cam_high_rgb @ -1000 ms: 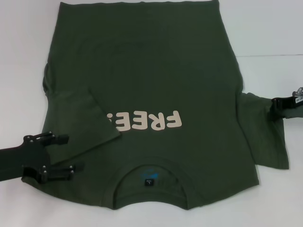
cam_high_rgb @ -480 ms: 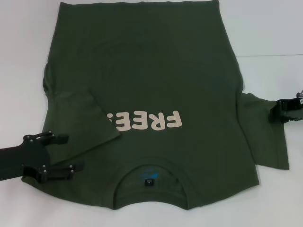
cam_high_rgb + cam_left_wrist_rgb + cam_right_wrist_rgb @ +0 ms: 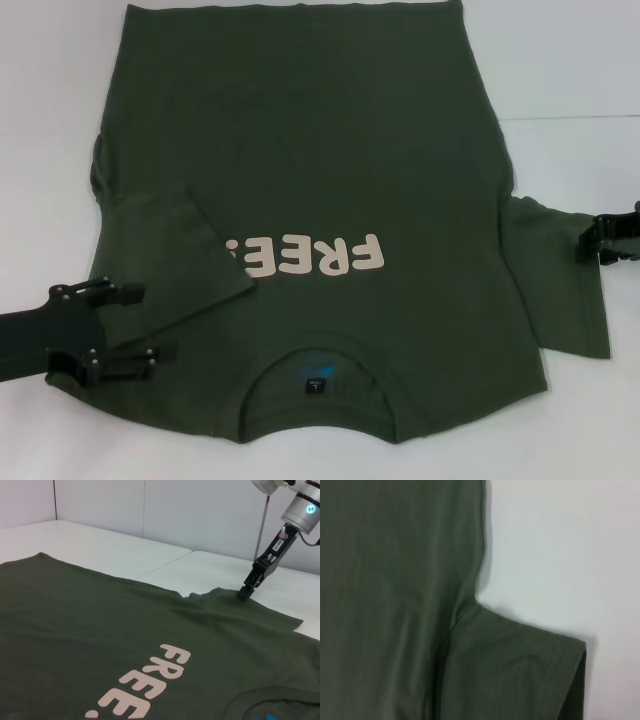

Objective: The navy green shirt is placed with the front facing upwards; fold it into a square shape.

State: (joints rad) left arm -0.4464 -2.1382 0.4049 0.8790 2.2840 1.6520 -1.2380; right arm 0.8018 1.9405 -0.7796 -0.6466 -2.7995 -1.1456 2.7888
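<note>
The navy green shirt (image 3: pixel 340 150) lies flat, front up, its collar (image 3: pixel 318 385) nearest me and cream "FREE!" lettering (image 3: pixel 310 258) across the chest. One sleeve (image 3: pixel 175 260) is folded inward and covers the end of the lettering. My left gripper (image 3: pixel 135 325) hovers open above the shoulder beside that fold. The other sleeve (image 3: pixel 560 290) lies spread out to the side, and my right gripper (image 3: pixel 592 238) is partly open at its outer edge. In the left wrist view the right gripper (image 3: pixel 245 592) is partly open at the slightly raised sleeve.
The shirt lies on a white table (image 3: pixel 560 60) with a seam line running across it. White walls stand behind the table in the left wrist view. Bare tabletop shows on both sides of the shirt.
My right gripper has moved outward to the right. The left gripper has not moved.
</note>
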